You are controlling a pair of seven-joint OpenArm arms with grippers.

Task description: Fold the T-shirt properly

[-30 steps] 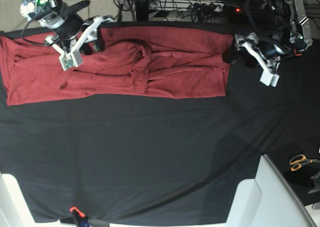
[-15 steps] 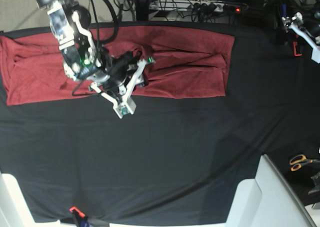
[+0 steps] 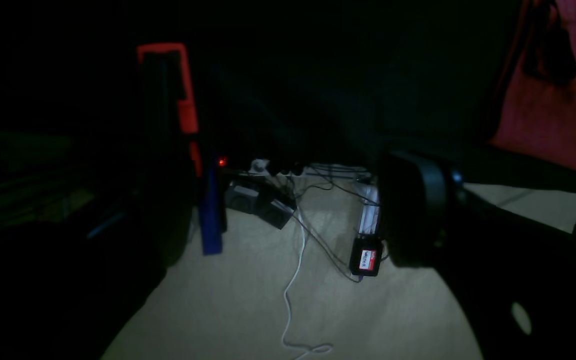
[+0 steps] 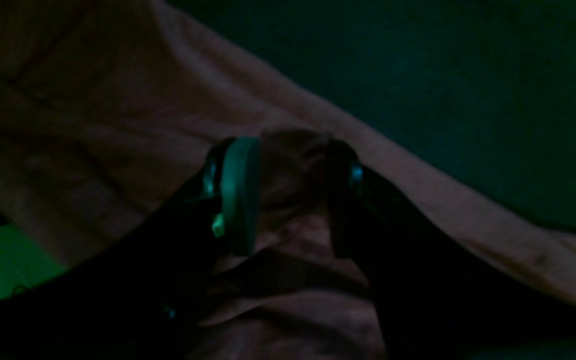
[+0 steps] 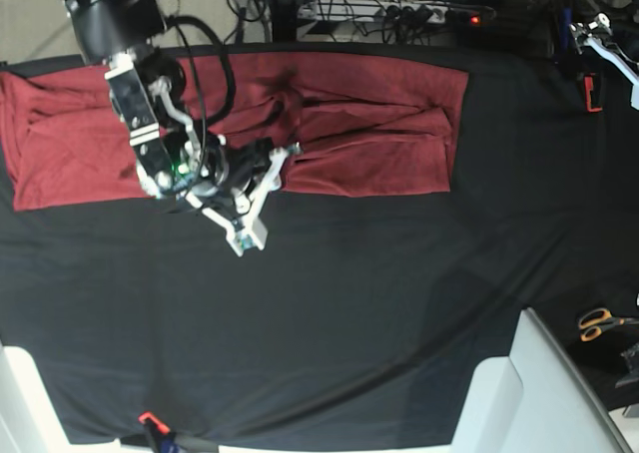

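Low over the near hem, the right gripper is part open around a bunched ridge of the T-shirt, probably to draw it into a fold, the shirt lying flat along the far edge of the black cloth, while the left gripper hangs spread wide beyond that edge, clear of the work.

The surface is covered edge to edge with a black tablecloth, smooth apart from faint diagonal creases toward the near right corner. The T-shirt lies flat on the cloth along the far edge, spread from the left edge to right of centre, with bunched folds near its middle. A pair of orange-handled scissors rests on the cloth at the right edge. A small orange-and-black clip sits at the near edge, left of centre.
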